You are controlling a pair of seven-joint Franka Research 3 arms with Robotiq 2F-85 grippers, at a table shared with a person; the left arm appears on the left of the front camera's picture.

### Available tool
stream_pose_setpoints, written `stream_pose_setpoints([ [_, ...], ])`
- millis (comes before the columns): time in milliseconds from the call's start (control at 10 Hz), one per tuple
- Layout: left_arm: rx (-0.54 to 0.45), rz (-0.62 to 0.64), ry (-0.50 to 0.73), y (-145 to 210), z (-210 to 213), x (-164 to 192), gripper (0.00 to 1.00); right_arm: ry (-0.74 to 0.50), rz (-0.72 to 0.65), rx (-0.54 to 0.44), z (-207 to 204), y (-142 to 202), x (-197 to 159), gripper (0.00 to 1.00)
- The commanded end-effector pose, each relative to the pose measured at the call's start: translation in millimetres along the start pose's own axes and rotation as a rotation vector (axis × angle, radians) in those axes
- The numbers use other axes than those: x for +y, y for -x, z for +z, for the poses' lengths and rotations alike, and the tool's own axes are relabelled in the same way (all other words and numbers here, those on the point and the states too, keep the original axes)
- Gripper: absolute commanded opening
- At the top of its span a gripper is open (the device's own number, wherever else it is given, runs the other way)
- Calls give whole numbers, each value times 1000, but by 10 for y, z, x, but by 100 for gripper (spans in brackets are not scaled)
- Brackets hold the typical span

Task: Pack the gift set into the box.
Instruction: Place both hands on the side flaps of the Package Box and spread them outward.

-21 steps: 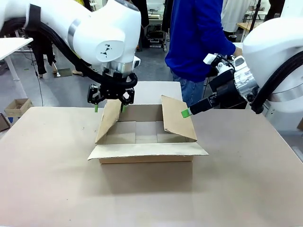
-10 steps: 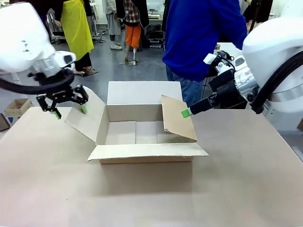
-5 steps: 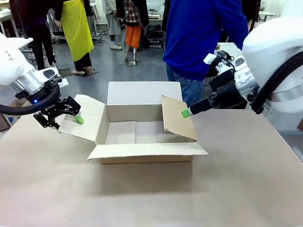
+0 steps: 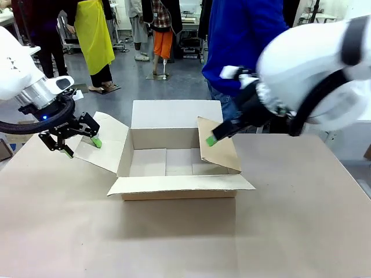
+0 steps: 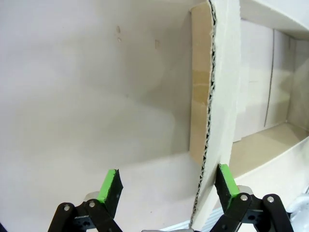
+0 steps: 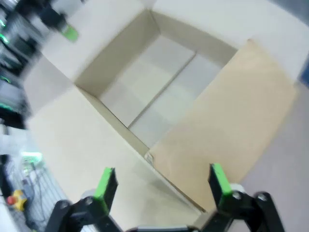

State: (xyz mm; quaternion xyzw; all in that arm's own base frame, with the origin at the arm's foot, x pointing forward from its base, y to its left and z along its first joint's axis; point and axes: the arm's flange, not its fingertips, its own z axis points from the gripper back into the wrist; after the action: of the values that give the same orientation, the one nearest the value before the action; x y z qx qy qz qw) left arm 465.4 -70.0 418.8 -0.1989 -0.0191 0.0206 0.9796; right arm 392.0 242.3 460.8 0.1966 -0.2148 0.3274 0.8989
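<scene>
The box (image 4: pixel 179 196) is seen standing open in the middle of the counter (image 4: pixel 174 249), mouth upward, and its pale cardboard floor is shown in the right wrist view (image 6: pixel 113 60). The far flap (image 4: pixel 177 113) is held upright and the near flap (image 4: pixel 179 184) is folded outward and lies about level. The left flap (image 4: pixel 104 145) is splayed outward and slopes away from the opening, while the right flap (image 4: pixel 219 149) is tilted inward over the opening.

The left tool (image 4: pixel 82 147) is placed at the outer edge of the left flap with its fingers spread. In the left wrist view the corrugated edge of that flap (image 5: pixel 210 96) is seen passing between the fingers of the tool (image 5: pixel 168 183), just beside one green pad (image 5: pixel 226 180) and well apart from the other, so nothing is pinched.

The right tool (image 4: pixel 212 140) is blurred and is seen at the upper edge of the right flap; whether it is touched cannot be told. In its own wrist view the fingers of this tool (image 6: pixel 162 181) are spread wide above the flap (image 6: pixel 227 116), and nothing is gripped.

A person (image 4: pixel 243 46) in a blue top is seen standing at the far side of the counter, behind the box
</scene>
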Motion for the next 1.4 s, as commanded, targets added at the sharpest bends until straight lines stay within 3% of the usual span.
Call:
stream_pose_setpoints([
  [0,-3,11,-14,4,7,12,100,146,-43,315,25,-856,448,100],
  [200,-3,11,-14,4,7,12,100,335,-134,435,-182,-1140,685,100],
  [500,-3,11,-14,4,7,12,100,547,-236,465,-536,-1448,840,100],
  [800,-3,11,-14,4,7,12,100,754,-354,398,-1103,-1454,658,100],
  [1300,-3,11,-14,4,7,12,100,921,-367,444,-1499,-1173,276,100],
])
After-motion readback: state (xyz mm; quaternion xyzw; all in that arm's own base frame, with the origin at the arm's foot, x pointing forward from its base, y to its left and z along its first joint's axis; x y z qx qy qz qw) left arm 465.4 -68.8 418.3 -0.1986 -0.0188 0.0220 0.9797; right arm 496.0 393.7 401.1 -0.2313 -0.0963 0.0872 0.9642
